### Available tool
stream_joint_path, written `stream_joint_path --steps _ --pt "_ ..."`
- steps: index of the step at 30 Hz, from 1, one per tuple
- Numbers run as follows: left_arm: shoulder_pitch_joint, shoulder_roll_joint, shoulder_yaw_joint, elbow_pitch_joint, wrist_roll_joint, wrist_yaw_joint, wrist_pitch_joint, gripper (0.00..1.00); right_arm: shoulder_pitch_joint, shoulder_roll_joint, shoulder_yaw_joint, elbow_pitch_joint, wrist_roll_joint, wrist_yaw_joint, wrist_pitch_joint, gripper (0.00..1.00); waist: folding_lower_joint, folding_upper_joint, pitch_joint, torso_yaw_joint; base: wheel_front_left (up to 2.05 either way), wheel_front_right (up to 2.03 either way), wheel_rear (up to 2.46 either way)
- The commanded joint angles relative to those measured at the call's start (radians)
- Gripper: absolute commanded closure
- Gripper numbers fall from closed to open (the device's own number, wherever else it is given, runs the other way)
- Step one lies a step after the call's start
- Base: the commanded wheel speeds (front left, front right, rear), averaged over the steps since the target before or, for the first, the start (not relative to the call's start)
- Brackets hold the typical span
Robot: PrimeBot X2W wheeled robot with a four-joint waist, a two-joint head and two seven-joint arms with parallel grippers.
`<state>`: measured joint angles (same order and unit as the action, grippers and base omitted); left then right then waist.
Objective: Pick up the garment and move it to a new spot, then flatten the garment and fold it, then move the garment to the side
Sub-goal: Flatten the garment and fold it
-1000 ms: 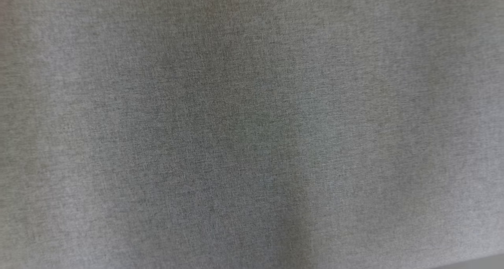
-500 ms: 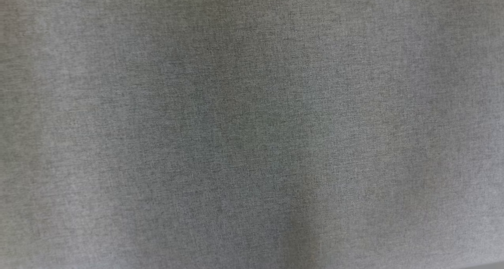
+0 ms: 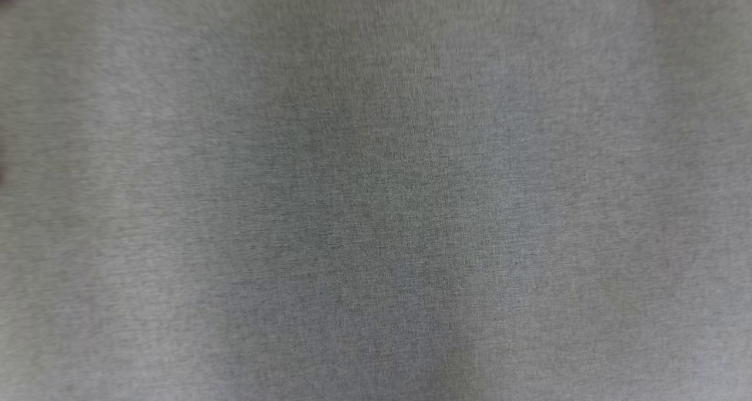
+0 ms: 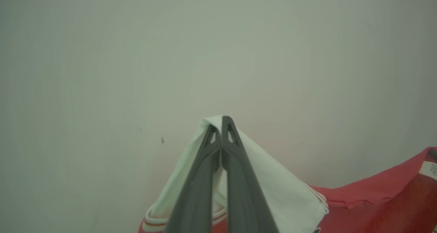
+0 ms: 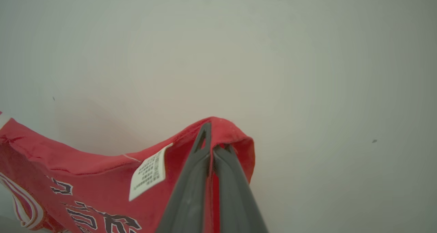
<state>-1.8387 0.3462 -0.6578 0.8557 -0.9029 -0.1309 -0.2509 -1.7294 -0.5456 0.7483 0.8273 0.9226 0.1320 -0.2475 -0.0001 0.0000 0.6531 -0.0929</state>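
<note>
- One grey woven cloth surface (image 3: 376, 189) spreads across the head view from edge to edge. It is blurred, with softer dark patches down its middle.
- One plain pale surface (image 4: 102, 55) lies behind both grippers in the wrist views. Whether it is a tabletop or a wall cannot be told.
- The red shirt (image 5: 85, 171) is held in front of that pale surface by both grippers at once, its cloth slung between them. In the left wrist view its red body runs off the lower right corner, and in the right wrist view off the lower left corner.
- The shirt's white sleeve (image 4: 273, 178) drapes over the left gripper's fingers. A red-and-white striped trim (image 4: 153, 222) edges it at the bottom of that view.
- The left gripper (image 4: 221, 124) has its two dark fingers pressed together, clamped on the white sleeve cloth, which peaks at the fingertips.
- The right gripper (image 5: 214, 137) has its jaws closed likewise, pinching a folded-over red edge of the shirt that curls around the tips.
- Some dark lettering (image 5: 102, 221) outlined in white crosses the red cloth near the bottom edge of the right wrist view. It is cut off and cannot be read.
- A white care label (image 5: 147, 174) with small print hangs tilted from the red edge, just beside the right gripper's fingers.
- A few tiny dark specks (image 4: 162, 141) mark the pale surface.
</note>
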Motion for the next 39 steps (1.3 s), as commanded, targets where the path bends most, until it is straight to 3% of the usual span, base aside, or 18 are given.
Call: stream_joint_path --steps 1,6,15,21,31,39 --pt "0.066 0.019 0.004 -0.032 -0.006 0.001 -0.009 1.0 0.077 -0.018 0.005 -0.03 0.023 -0.003 -0.009 1.0 0.0001 0.0 -0.058 0.016 0.0 0.0 0.0" --pt "0.283 0.054 0.063 -0.187 -0.024 0.028 -0.016 1.0 0.277 -0.057 0.026 -0.139 0.058 -0.003 -0.016 1.0 0.0001 0.0 -0.129 0.022 0.0 0.0 0.0" --pt "0.807 0.105 0.229 -0.564 -0.01 0.153 -0.014 1.0 0.602 -0.086 -0.025 -0.313 0.035 -0.003 -0.018 1.0 0.0001 0.0 -0.249 0.022 0.0 0.0 0.0" --pt "1.157 0.11 0.291 -0.752 -0.002 0.207 -0.015 1.0 0.837 -0.094 -0.049 -0.436 -0.011 -0.003 -0.018 1.0 0.0001 0.0 -0.329 0.014 0.0 0.0 0.0" --pt "1.59 0.073 0.352 -0.897 0.007 0.252 -0.015 1.0 1.175 -0.078 -0.11 -0.513 -0.038 -0.003 -0.017 1.0 0.0001 0.0 -0.416 0.016 0.0 0.0 0.0" --pt "1.81 0.005 0.375 -0.895 -0.006 0.248 -0.015 1.0 1.396 -0.069 -0.127 -0.542 -0.081 -0.003 -0.017 1.0 0.0001 0.0 -0.479 0.033 0.0 0.0 0.0"
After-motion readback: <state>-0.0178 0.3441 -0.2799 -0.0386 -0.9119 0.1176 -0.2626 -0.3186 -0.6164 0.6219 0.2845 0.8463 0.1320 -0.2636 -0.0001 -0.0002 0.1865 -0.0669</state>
